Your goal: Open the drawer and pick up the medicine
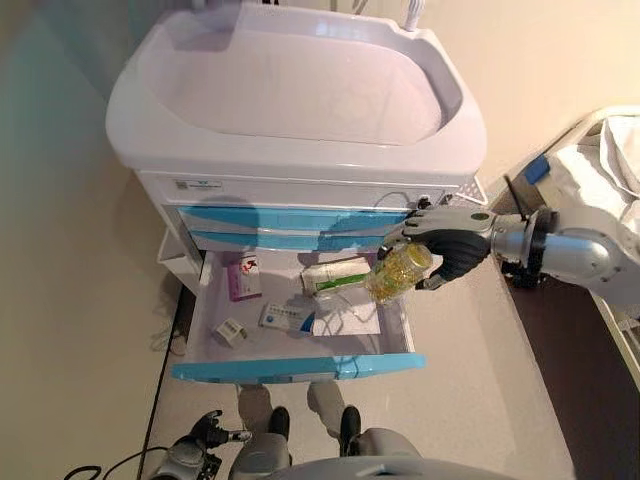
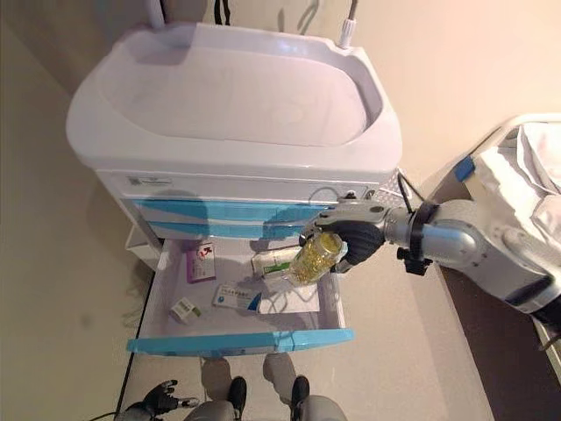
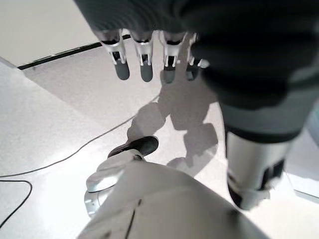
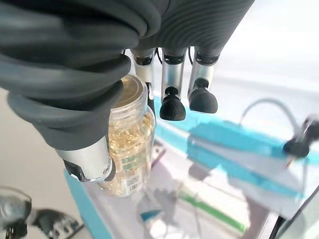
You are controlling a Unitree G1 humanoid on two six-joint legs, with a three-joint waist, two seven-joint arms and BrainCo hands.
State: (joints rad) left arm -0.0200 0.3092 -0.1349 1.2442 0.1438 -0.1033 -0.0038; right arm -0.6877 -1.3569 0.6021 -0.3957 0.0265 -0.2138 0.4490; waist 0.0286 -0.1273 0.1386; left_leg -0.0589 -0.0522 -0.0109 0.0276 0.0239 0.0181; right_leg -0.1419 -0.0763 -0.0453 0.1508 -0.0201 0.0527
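Note:
My right hand [image 1: 455, 245] is shut on a clear bottle of yellow capsules [image 1: 400, 270] and holds it tilted above the right side of the open drawer [image 1: 290, 368]. The bottle also shows in the right eye view [image 2: 317, 257] and in the right wrist view [image 4: 127, 144], gripped between thumb and fingers [image 4: 173, 107]. The drawer is the lowest one of a white cart [image 1: 290, 100] with blue drawer fronts. My left hand [image 1: 205, 435] hangs low by my side, its fingers [image 3: 144, 62] relaxed and empty.
In the drawer lie a purple box [image 1: 243, 277], a green and white box [image 1: 335, 275], a small box [image 1: 230, 331], a blue and white box [image 1: 287, 317] and a paper sheet [image 1: 350, 318]. A bed with white linen [image 1: 610, 160] stands at right.

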